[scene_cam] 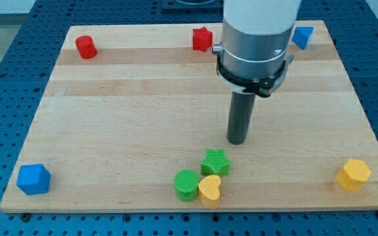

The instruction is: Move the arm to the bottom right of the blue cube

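The blue cube [33, 179] sits at the bottom left corner of the wooden surface [130, 105], with a red cylinder [85, 47] at the top left. A green cylinder [186, 184], yellow heart [209, 189] and green star [215, 162] touch near the bottom middle. My tip [236, 141] rests just above them towards the view's top, well to the right of the blue cube; there are no fingers. A yellow block [354, 174] lies far right.

I see the wooden board [143, 98] carrying a red cylinder [85, 47] near its top left corner, a red star [202, 39] at the top edge, and a blue block [302, 37] by the top right corner. A blue cube [33, 179] sits at the bottom left corner, a yellow hexagonal block [354, 174] at the bottom right. By the bottom edge, a green star [215, 162], green cylinder [186, 184] and yellow heart [210, 189] cluster together.
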`<move>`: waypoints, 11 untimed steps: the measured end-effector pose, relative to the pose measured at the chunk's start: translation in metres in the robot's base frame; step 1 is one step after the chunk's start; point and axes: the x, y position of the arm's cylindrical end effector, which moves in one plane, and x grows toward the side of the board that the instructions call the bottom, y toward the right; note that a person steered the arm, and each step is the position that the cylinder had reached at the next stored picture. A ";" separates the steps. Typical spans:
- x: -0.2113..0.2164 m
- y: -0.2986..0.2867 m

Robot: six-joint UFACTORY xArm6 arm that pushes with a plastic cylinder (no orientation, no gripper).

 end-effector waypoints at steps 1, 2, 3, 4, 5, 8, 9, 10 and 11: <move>-0.021 -0.042; -0.044 -0.092; -0.052 -0.142; -0.016 -0.207; 0.088 -0.274; 0.111 -0.271; 0.111 -0.264; 0.111 -0.264; 0.110 -0.257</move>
